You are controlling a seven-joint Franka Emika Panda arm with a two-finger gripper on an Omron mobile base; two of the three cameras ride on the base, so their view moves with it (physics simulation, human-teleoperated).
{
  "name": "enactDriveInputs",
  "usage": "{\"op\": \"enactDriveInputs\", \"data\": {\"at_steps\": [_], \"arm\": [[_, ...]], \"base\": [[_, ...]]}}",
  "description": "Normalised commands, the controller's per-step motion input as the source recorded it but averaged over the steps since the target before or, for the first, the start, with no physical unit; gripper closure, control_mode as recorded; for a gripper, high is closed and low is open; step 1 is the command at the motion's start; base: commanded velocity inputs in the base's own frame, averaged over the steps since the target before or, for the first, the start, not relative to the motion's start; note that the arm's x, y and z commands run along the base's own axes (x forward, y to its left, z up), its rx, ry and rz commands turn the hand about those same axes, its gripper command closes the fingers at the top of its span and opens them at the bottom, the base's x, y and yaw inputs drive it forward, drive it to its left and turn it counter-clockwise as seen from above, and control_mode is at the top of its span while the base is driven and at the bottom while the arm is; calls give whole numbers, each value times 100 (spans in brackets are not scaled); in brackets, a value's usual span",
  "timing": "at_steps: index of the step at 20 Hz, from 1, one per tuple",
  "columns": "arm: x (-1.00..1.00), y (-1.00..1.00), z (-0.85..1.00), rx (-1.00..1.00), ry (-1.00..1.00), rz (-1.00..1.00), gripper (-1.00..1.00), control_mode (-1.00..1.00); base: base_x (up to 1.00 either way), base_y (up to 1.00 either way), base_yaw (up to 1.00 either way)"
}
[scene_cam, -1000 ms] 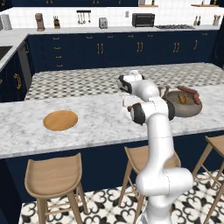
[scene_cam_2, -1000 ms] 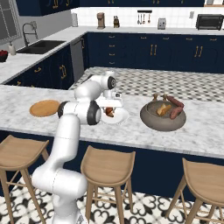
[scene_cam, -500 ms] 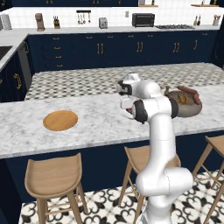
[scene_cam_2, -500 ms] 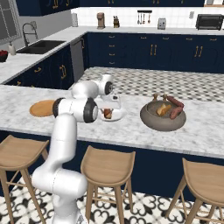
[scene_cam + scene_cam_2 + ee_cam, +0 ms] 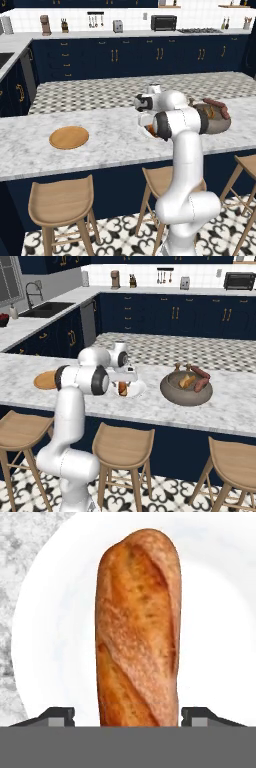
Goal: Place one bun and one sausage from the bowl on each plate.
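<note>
The fingers [image 5: 128,716] stand apart over the white plate [image 5: 220,637], one dark tip on each side of a long golden-brown bun [image 5: 137,632] that lies on the plate between them; a gap shows between each tip and the crust, so they are not clamped on it. In the right base view the white plate [image 5: 137,390] sits on the surface [image 5: 150,406], a long white marble counter veined in grey, directly under the fingers [image 5: 125,378], with the bun [image 5: 122,388] on it. The bowl [image 5: 186,390], thick-walled and dark, rests on the same surface well off to one side of the fingers, and holds another bun [image 5: 187,380] and two reddish sausages [image 5: 201,376]. On the other side of the fingers, well apart, lies the tan wooden plate [image 5: 69,137], flat and bare. Wooden stools [image 5: 61,202] stand in a row under the near edge of the surface. Beyond the surface lies a patterned black-and-white tile floor [image 5: 125,90], then navy cabinets [image 5: 125,55] with brass handles under a pale back counter. A toaster oven [image 5: 163,22] and a knife block [image 5: 64,26] stand on that back counter, and a sink with a faucet [image 5: 32,293] sits on the side run.
</note>
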Motion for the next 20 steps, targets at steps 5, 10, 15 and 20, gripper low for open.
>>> {"op": "enactDriveInputs", "data": {"at_steps": [5,10,15,20], "arm": [[-30,-6,41,0,-1,0,-100,-100],[-89,0,71,0,-12,0,-100,-100],[-93,-21,62,-1,-19,0,-100,-100],[-58,-86,49,0,-13,-2,-100,-100]], "base": [[0,0,0],[0,0,0],[0,0,0],[0,0,0]]}}
